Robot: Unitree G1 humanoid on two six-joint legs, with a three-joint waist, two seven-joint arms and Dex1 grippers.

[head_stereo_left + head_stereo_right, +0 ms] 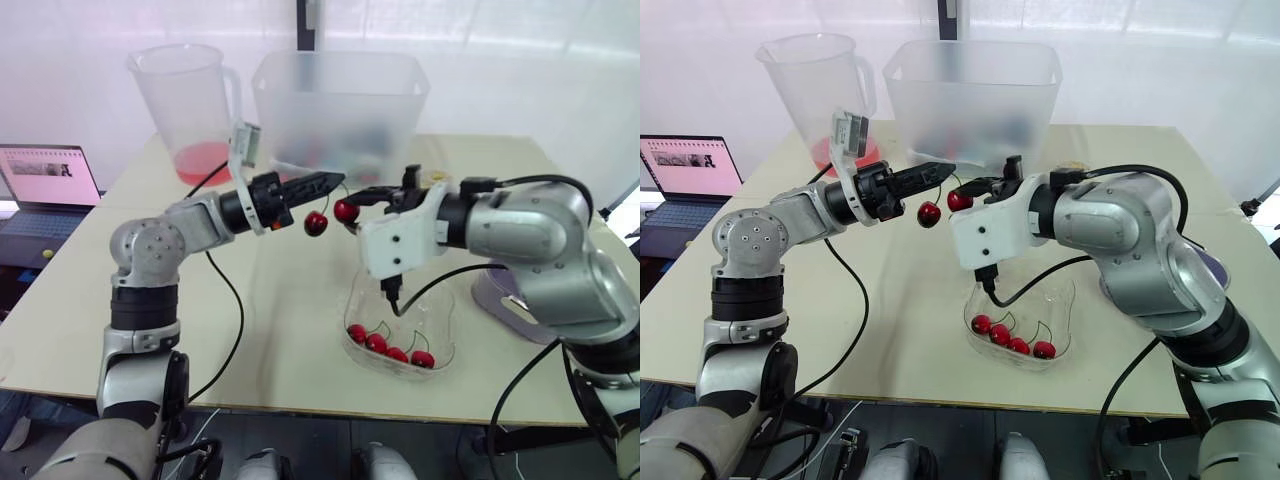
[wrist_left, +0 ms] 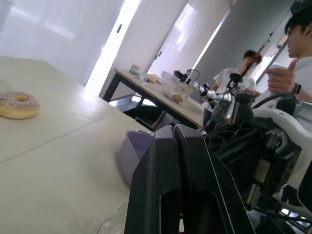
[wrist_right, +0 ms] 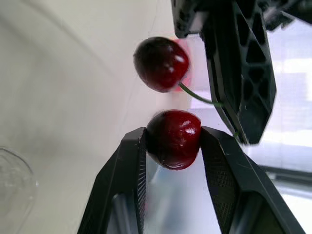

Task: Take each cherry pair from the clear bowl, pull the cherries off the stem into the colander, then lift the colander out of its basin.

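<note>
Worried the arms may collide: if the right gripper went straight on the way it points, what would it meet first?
Probably the hanging cherry, just ahead of the held cherry in the right gripper. The left gripper, pinching the stem, sits close beside that line; depth is uncertain.

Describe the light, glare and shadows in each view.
Left eye view: strong light from behind glows through the frosted plastic tub; right wrist view: white spots of glare sit on the dark red round cherry in the right gripper's jaws; left wrist view: the left gripper looks dark against a bright strip of daylight.
</note>
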